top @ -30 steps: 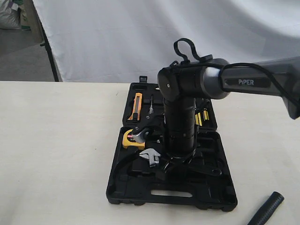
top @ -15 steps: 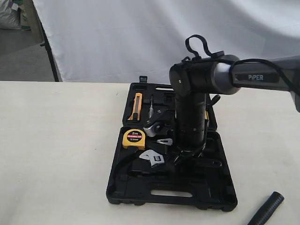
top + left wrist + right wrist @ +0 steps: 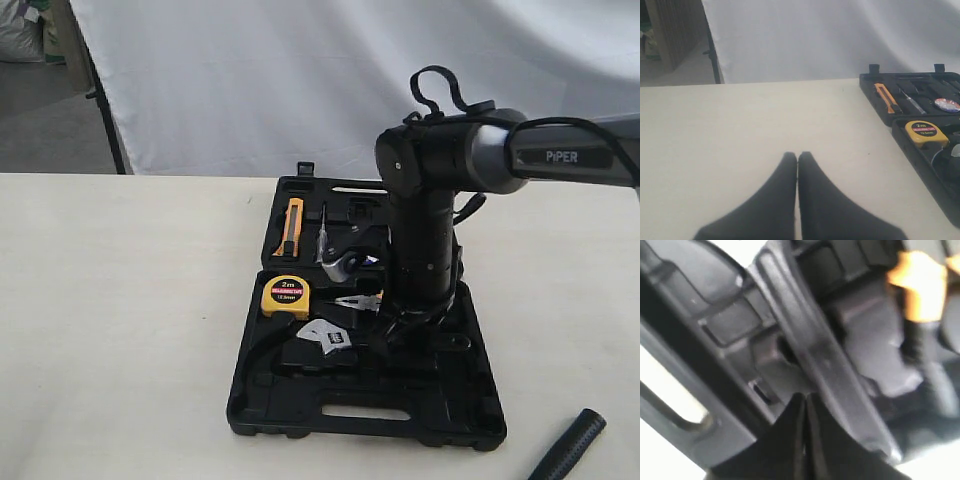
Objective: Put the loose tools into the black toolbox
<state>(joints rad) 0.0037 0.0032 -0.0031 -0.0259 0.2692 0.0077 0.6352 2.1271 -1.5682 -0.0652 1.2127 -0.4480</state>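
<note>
The black toolbox (image 3: 300,415) lies open on the table. A silver adjustable wrench (image 3: 325,337) rests in its near half. My right gripper (image 3: 805,397) points straight down just right of the wrench, shut and empty, close over the moulded plastic (image 3: 805,345). A shiny blue-purple round thing (image 3: 350,265) (image 3: 946,105) shows beside the arm; it is a roll lying in the case. A black ribbed handle (image 3: 572,445), probably the hammer's, lies on the table at the near right, head out of view. My left gripper (image 3: 797,154) is shut over bare table.
A yellow tape measure (image 3: 285,296), orange-handled pliers (image 3: 360,300), an orange utility knife (image 3: 292,225) and a screwdriver (image 3: 322,235) sit in the case. The slot handle (image 3: 670,410) is close to the right fingertips. A white backdrop hangs behind the table.
The right arm has shifted rightward over the case, uncovering the tape measure and pliers. The shiny round thing stayed in place in the case. The wrench stayed put.
</note>
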